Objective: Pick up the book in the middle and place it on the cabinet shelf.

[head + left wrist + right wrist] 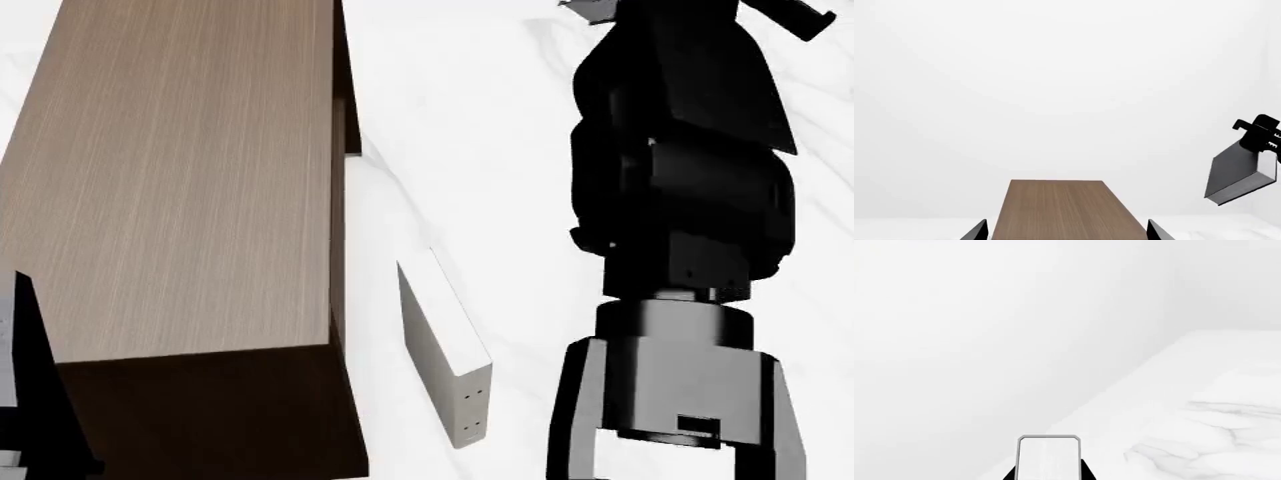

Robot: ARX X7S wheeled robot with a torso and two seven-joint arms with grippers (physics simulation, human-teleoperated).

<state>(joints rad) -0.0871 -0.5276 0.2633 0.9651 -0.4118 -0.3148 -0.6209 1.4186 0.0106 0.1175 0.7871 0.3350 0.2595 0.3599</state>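
The cabinet shelf [174, 190] is the biggest thing here, a tall wood-grain block with darker sides filling the left of the head view; the left wrist view sees its top [1066, 210] end-on, between the spread jaws of the left gripper [1066, 235], which are released and carry nothing. The white marbled desk [494, 150] runs beneath everything. An off-white book [447, 350] with small dots on its spine stands on the desk just beside the cabinet shelf.

The book [1239, 172], dark grey with white page edges, is off the desk, high in the air and tilted, its long axis slanting down away from the right gripper [1261, 134] clenched on its upper end. It lies well to the right of the cabinet shelf, so I judge the carry must travel leftward and the right arm, already grasping it, is the one to finish.

Only the left wrist view shows the whole book. The head view hides it behind the right arm [681, 180]; the right wrist view shows just its page edge [1048, 457] between the jaws
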